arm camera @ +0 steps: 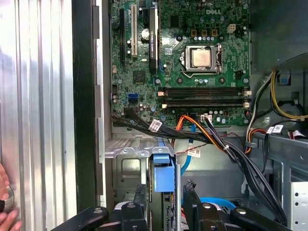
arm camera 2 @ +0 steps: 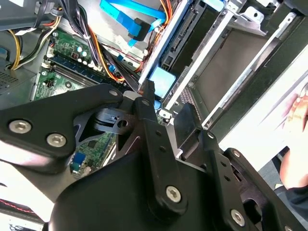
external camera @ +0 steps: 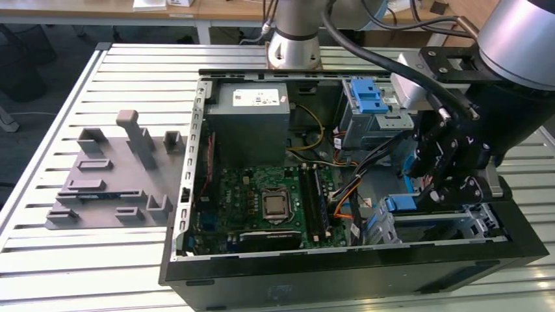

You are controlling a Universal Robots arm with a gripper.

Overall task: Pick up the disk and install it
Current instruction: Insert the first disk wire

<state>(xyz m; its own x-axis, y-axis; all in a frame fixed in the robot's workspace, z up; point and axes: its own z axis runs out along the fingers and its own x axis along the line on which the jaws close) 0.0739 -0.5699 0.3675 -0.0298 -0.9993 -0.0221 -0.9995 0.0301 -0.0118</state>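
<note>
Blue-railed disk (arm camera: pixel 163 177) on edge in drive bay (arm camera: pixel 126 166)

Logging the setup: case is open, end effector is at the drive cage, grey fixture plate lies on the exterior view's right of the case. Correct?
Not quite. The exterior view shows the grey fixture plate on that view's left of the case, not its right. The rest holds: the case is open and the end effector is at the drive cage.

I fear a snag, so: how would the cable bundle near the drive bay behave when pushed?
The cable bundle looks floppy: its thin strands sag in curves, so it would probably bend aside. One end reaches the motherboard, so it may resist or spring back.
</note>
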